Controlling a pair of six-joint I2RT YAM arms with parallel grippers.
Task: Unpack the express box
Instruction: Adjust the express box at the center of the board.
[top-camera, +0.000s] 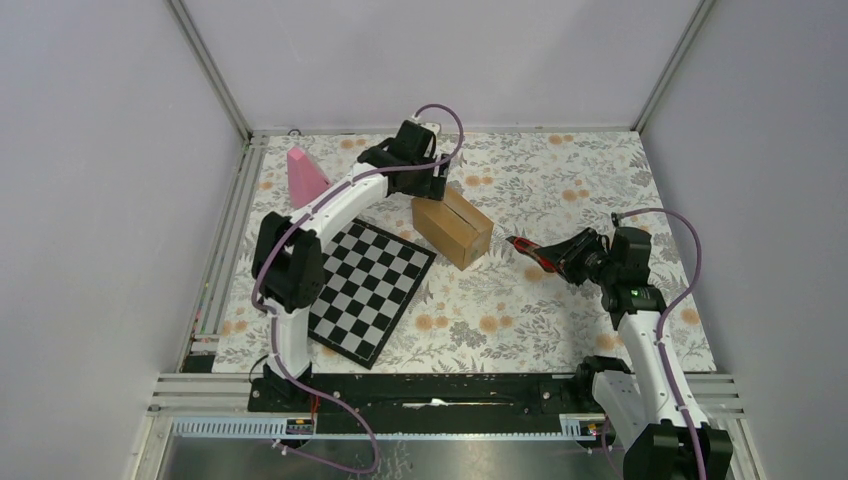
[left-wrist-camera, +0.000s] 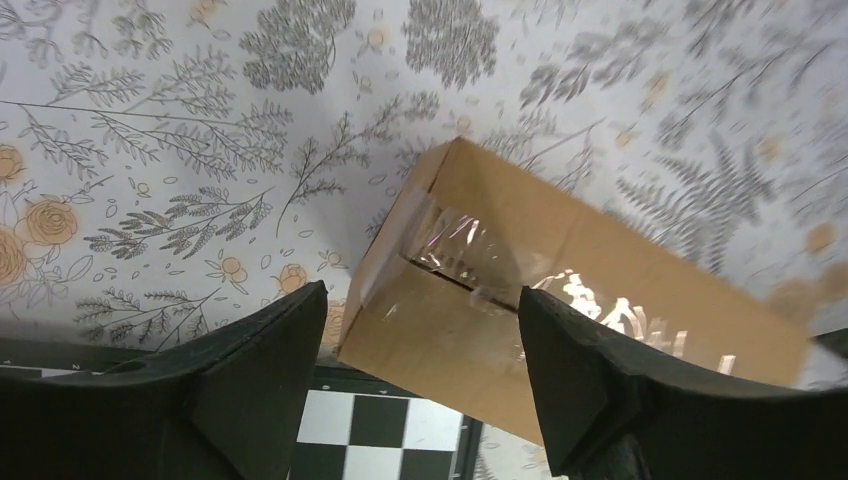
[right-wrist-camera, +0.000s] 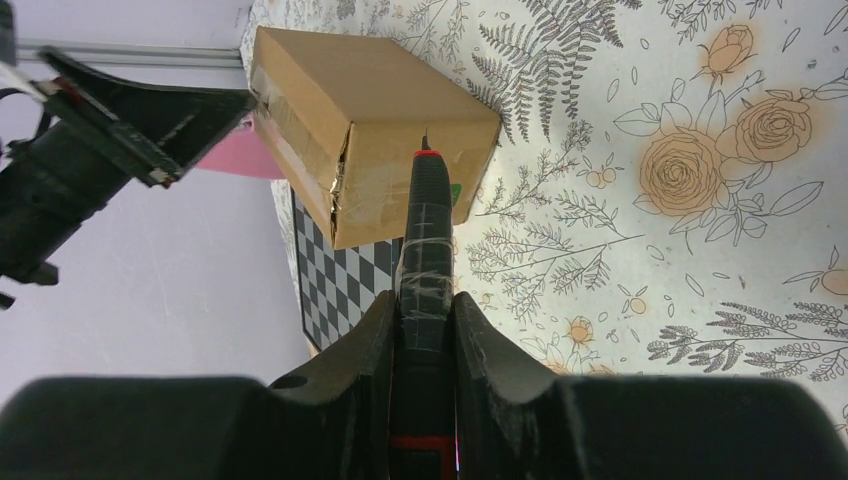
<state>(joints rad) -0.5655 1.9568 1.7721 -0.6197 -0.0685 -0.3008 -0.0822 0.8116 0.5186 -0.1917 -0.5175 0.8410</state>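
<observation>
The express box (top-camera: 453, 227) is a small brown carton with taped seams, lying on the floral cloth beside the chessboard. It also shows in the left wrist view (left-wrist-camera: 520, 300) and the right wrist view (right-wrist-camera: 365, 120), where a small green mark is on its near face. My left gripper (top-camera: 436, 183) is open and hovers just above the box's far end; its fingers (left-wrist-camera: 270, 370) straddle the taped top without touching. My right gripper (top-camera: 562, 262) is shut on a black and red box cutter (right-wrist-camera: 425, 230), whose tip points at the box from the right, a short way off.
A black and white chessboard (top-camera: 365, 288) lies left of the box, under the left arm. A pink cone-like object (top-camera: 305, 175) stands at the back left. Metal rails border the cloth at left and front. Grey walls enclose the area.
</observation>
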